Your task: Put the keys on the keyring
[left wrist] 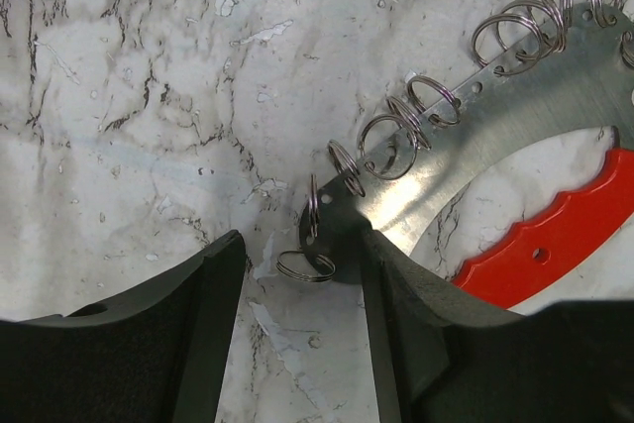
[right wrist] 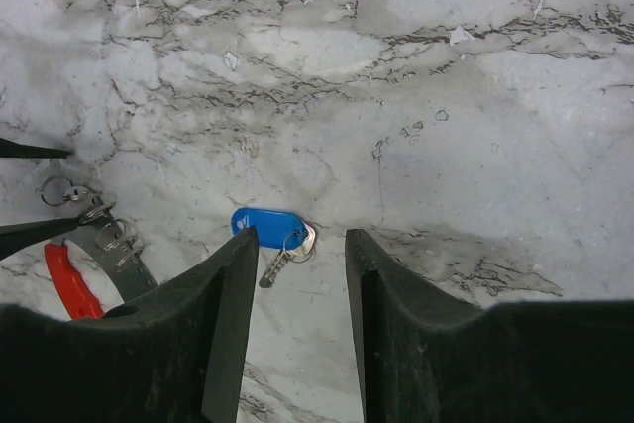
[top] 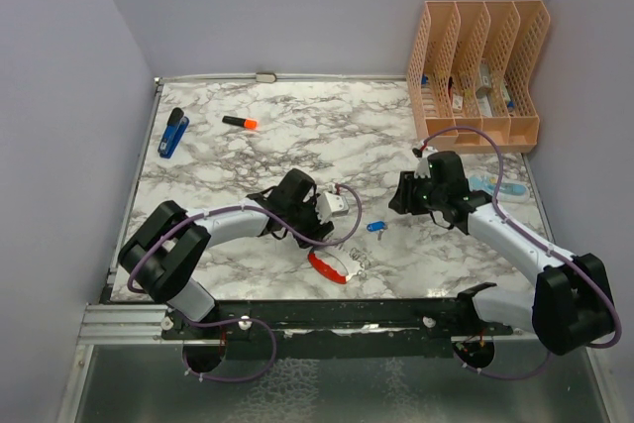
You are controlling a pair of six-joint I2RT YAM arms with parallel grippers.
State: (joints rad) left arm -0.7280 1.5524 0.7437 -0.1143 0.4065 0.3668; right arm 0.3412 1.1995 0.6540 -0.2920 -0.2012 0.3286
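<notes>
The keyring lies near the table's front, a red crescent (top: 327,266) joined to a silvery metal arc (left wrist: 515,106) that carries several small split rings (left wrist: 391,141). My left gripper (left wrist: 302,274) is open and low over the table. The arc's end and one loose-hanging ring (left wrist: 305,266) lie between its fingers, close to the right finger (left wrist: 396,304). In the top view the left gripper (top: 322,238) is just above the keyring. A blue plastic key tag and a small silvery key (right wrist: 275,266), joined by a ring, lie on the table (top: 375,226). My right gripper (right wrist: 297,245) is open just short of them, empty.
A dark-blue stapler (top: 173,132) and an orange-and-black marker (top: 240,123) lie at the back left. A peach file organizer (top: 480,71) stands at the back right, with a pale object (top: 495,187) in front of it. The keyring also shows at the left of the right wrist view (right wrist: 69,279).
</notes>
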